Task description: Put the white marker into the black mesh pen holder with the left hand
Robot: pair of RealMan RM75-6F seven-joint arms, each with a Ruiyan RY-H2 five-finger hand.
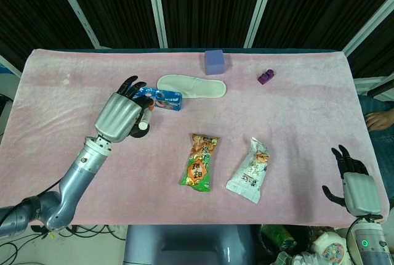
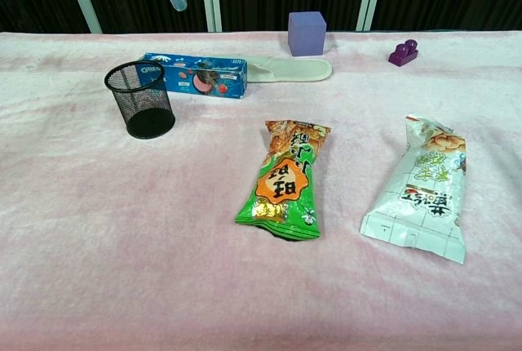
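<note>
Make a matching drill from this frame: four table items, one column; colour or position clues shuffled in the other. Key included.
Items:
1. pen holder
2. cube
3. green snack bag
4. slipper

Clues:
A. white, lying flat beside the blue box
B. black mesh, standing upright, nothing visible inside
C. purple, near the far edge of the table
D. lying near the table's middle, left of the white snack bag

Pairs: 1-B, 2-C, 3-D, 4-A
</note>
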